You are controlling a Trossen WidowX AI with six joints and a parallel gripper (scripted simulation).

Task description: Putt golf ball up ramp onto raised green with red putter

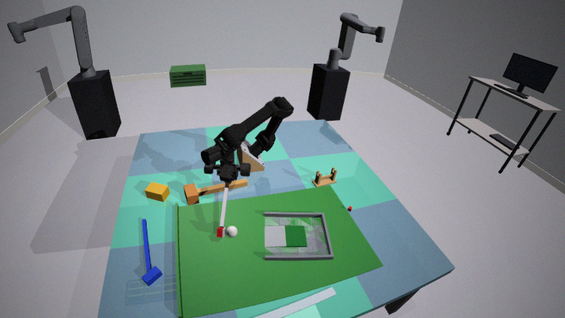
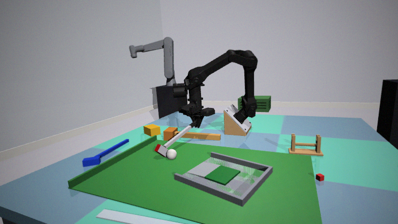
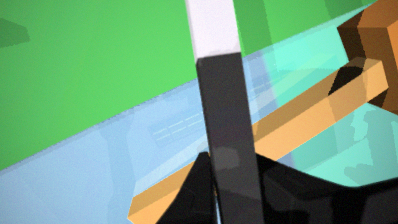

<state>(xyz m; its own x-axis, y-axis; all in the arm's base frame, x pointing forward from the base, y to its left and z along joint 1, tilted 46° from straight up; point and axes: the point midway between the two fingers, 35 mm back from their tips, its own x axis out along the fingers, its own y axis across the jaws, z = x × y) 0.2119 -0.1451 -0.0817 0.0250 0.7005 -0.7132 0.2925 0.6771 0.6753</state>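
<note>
From the top view, the black gripper (image 1: 227, 178) is seen closed on the dark grip end of the red putter (image 1: 223, 209), whose pale shaft slants down to a red head resting at the green mat (image 1: 245, 277). The golf ball (image 1: 232, 230) lies right against the head, on the side facing the grey-walled frame (image 1: 327, 237). Inside that frame a grey ramp (image 1: 274, 236) leads to the raised green (image 1: 295, 235) — both are well apart from the ball. A blue putter (image 1: 148, 253) lies off the mat, beside its low green wall (image 1: 177, 253). A wooden mallet (image 1: 209, 189), a yellow block (image 1: 157, 191), a small wooden rack (image 1: 324, 178) and a tiny red cube (image 1: 349, 207) are set on the checkered table (image 1: 394, 221).

In the exterior view, the gripper (image 2: 197, 122) is held above the table with the putter (image 2: 175, 139) slanting down and toward the camera. Its head touches the ball (image 2: 171, 154), which sits on the mat (image 2: 139, 184) between the wall (image 2: 111, 164) and the frame (image 2: 222, 192). The raised green (image 2: 222, 174) is seen as a flat square slab.

In the wrist view, the putter's dark handle (image 3: 227, 130) is shown clamped between the black fingers — the white shaft continues upward. The mallet (image 3: 300, 130) crosses behind it, and the mat (image 3: 90, 70) fills the upper left.
</note>
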